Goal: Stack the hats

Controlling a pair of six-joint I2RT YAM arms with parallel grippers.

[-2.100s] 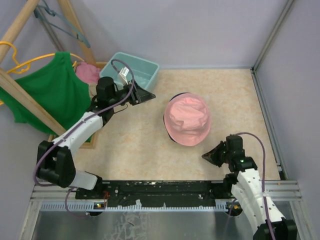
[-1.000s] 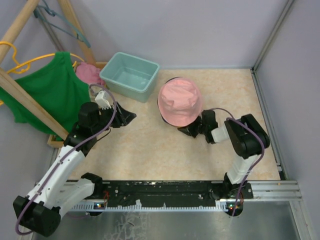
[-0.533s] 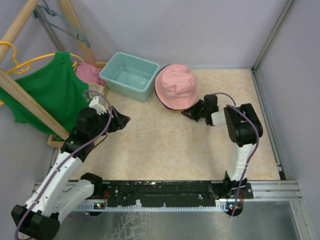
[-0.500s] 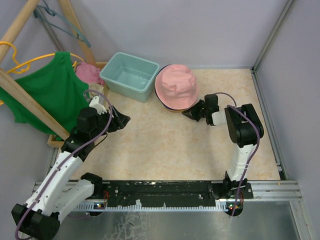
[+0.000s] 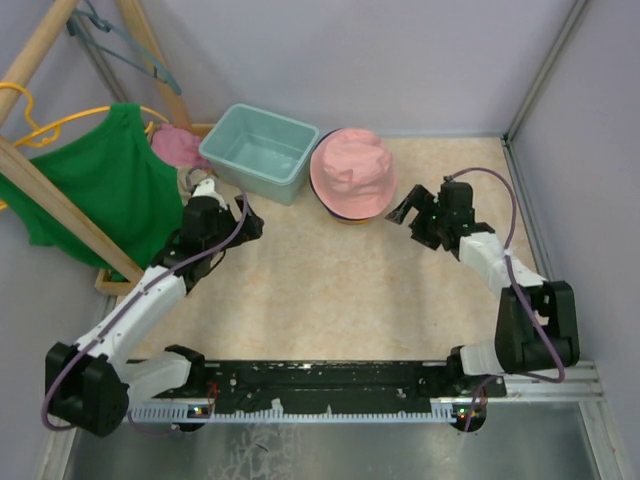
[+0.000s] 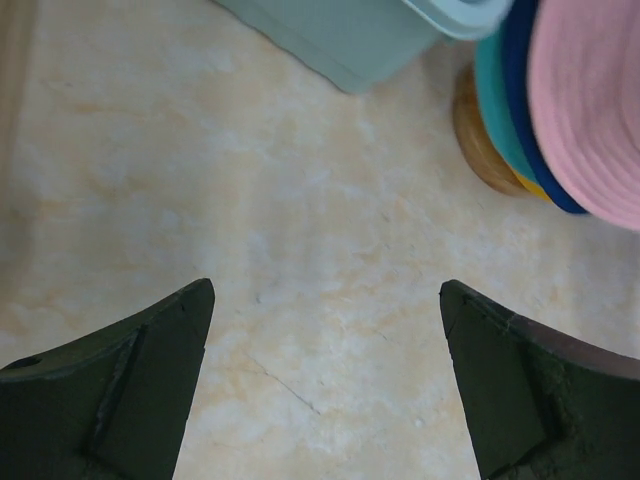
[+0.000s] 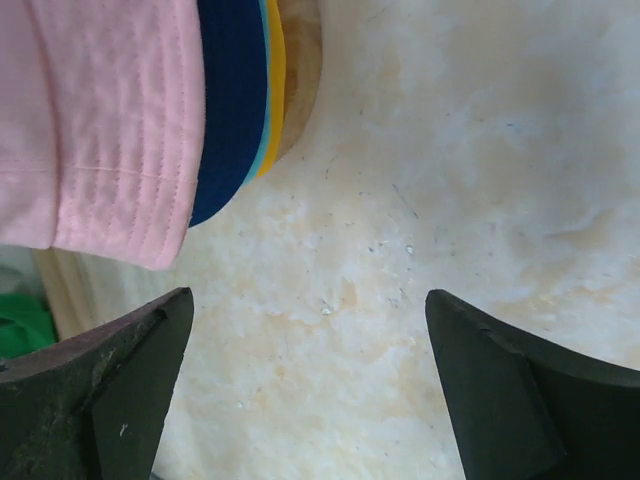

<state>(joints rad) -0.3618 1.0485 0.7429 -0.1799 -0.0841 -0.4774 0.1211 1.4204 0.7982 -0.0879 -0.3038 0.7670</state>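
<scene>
While your left gripper hangs over the table with its jaws spread wide on nothing, your right gripper sits just beside the stack, jaws likewise parted and holding nothing. The pink hat tops the pile at the table's far side, just beside the bin. Beneath its brim show the navy hat, the teal hat and a sliver of the orange-yellow hat, all on a wooden disc.
</scene>
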